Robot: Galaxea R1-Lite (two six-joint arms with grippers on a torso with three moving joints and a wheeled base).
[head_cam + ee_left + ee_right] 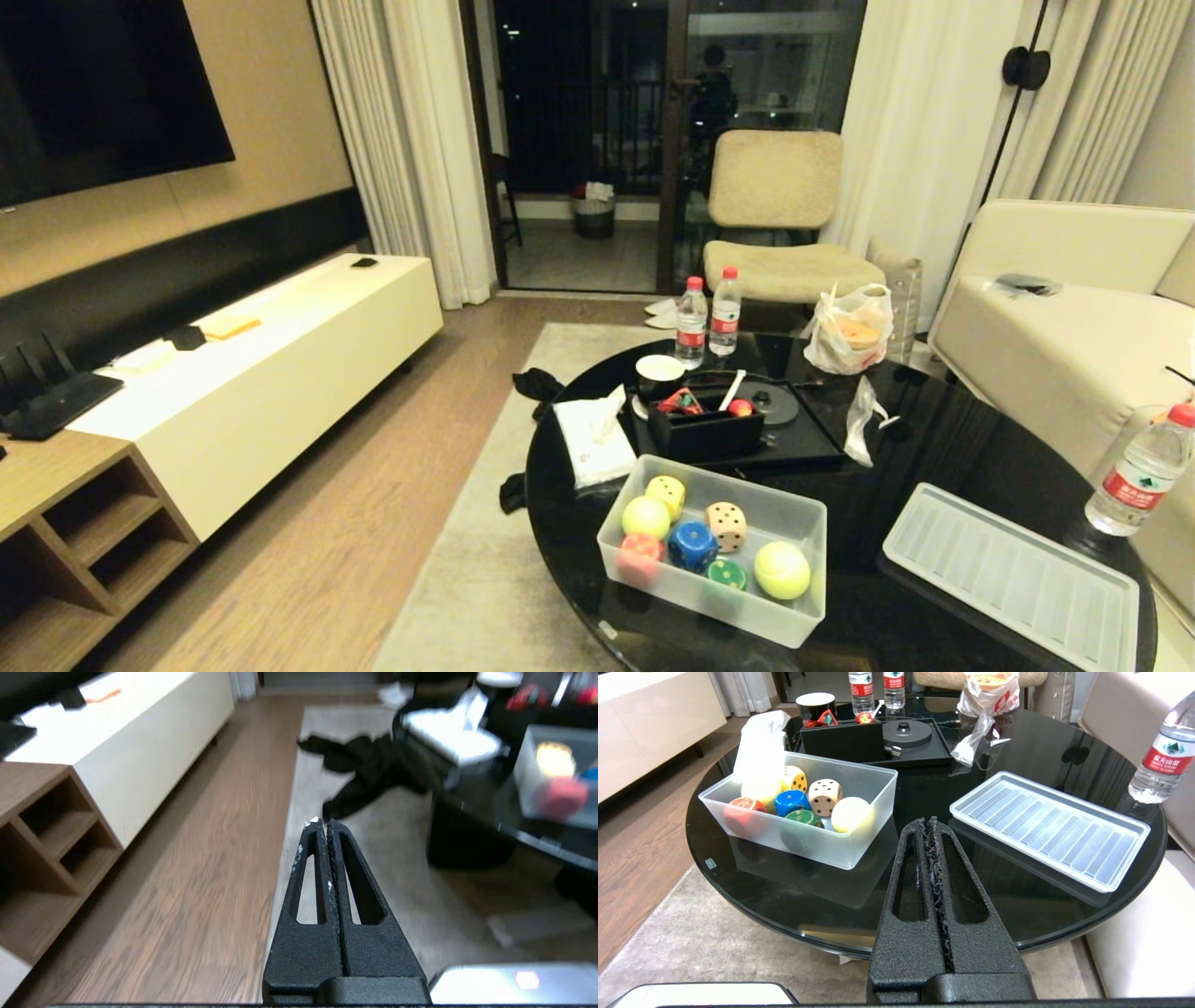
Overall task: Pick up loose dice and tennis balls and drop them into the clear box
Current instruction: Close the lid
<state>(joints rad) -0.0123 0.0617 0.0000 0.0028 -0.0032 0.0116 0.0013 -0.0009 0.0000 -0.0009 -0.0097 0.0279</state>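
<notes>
Both arms hang low, out of the head camera's sight. The left gripper [325, 822] and right gripper [927, 822] point forward, fingers pressed together, holding nothing.

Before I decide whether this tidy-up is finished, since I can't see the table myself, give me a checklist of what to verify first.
1. Tan die inside the clear box: ok.
2. Both tennis balls inside the box: ok.
3. Loose dice or balls remaining on the black table: none visible, ok.
4. Ribbed lid fitted: not ok, lying beside the box.
5. Left tool shut, empty, off the table: ok.
6. Right tool shut, empty: ok.
</notes>
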